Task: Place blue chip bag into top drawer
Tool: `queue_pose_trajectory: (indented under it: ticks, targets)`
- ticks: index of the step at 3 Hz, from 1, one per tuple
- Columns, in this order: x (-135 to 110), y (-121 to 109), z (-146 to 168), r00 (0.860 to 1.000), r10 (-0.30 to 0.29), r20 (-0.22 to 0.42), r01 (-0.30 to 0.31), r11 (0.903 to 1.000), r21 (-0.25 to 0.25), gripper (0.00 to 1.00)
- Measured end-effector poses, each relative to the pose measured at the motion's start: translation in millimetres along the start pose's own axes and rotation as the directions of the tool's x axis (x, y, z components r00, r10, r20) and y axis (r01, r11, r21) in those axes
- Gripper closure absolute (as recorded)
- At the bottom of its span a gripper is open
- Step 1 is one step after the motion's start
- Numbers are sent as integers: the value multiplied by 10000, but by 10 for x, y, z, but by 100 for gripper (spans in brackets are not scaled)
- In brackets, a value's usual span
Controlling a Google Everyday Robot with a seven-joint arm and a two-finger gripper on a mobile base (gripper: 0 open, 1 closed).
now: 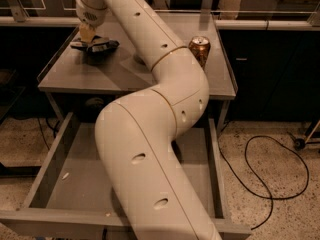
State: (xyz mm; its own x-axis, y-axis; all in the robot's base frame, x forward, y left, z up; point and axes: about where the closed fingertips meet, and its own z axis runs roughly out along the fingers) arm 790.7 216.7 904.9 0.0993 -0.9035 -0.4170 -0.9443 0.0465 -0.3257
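The blue chip bag is at the far left of the grey tabletop, dark and crinkled, and looks raised a little off the surface. My gripper comes down onto its left end from above, with its fingers closed on the bag. The top drawer is pulled wide open below the table's front edge, a shallow grey tray. My white arm crosses over much of the drawer's middle and right side and hides its floor there.
An orange-brown soda can stands at the right side of the tabletop. A black cable loops on the speckled floor to the right. A wheeled cart leg is at the far right. Dark counters run behind the table.
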Motion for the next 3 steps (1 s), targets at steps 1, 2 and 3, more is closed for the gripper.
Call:
queue_pose_trajectory:
  ticks: [1,2,3]
  targets:
    - [-102,-83,-208,9987,-307,401,289,9986,433,100]
    - [-108,-85,-216,9986,-320,416,301,9985,451,100]
    - [-159,-63,-346,9988,-339,354,319,9980,554,100]
